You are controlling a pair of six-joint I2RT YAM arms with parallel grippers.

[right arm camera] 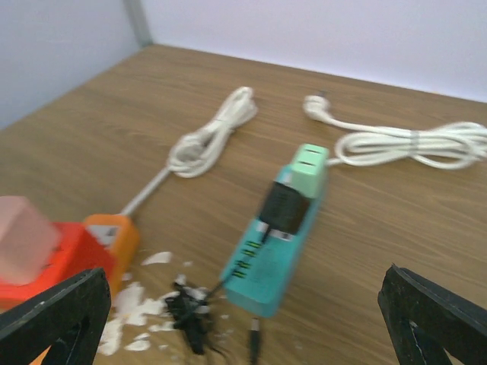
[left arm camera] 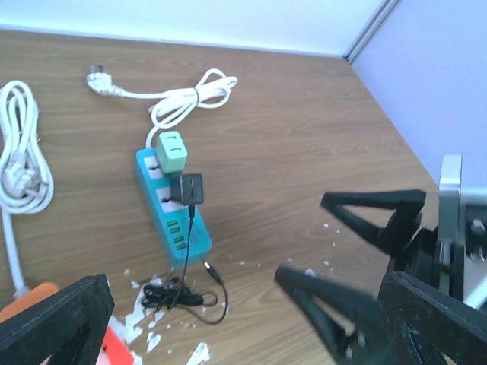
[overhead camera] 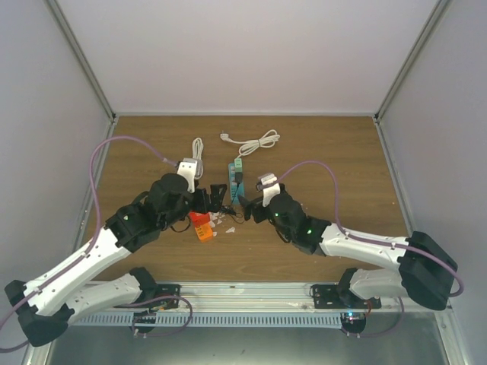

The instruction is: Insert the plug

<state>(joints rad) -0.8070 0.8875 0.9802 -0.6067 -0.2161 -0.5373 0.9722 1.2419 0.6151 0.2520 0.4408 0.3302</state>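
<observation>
- The plug (left arm camera: 188, 188) sat seated in the teal power strip (left arm camera: 179, 232), mid-table, just near of a green adapter (left arm camera: 172, 151) (insertion looked done).
- Left pincer (overhead camera: 217, 199) and right pincer (right arm camera: 245, 275) both stood spread and empty; only backing away seemed left.

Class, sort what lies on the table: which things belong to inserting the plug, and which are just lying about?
Job in hand: black plug; teal strip.

Lying about: green adapter; left white cord; far white cord; orange strip; white scraps.
</observation>
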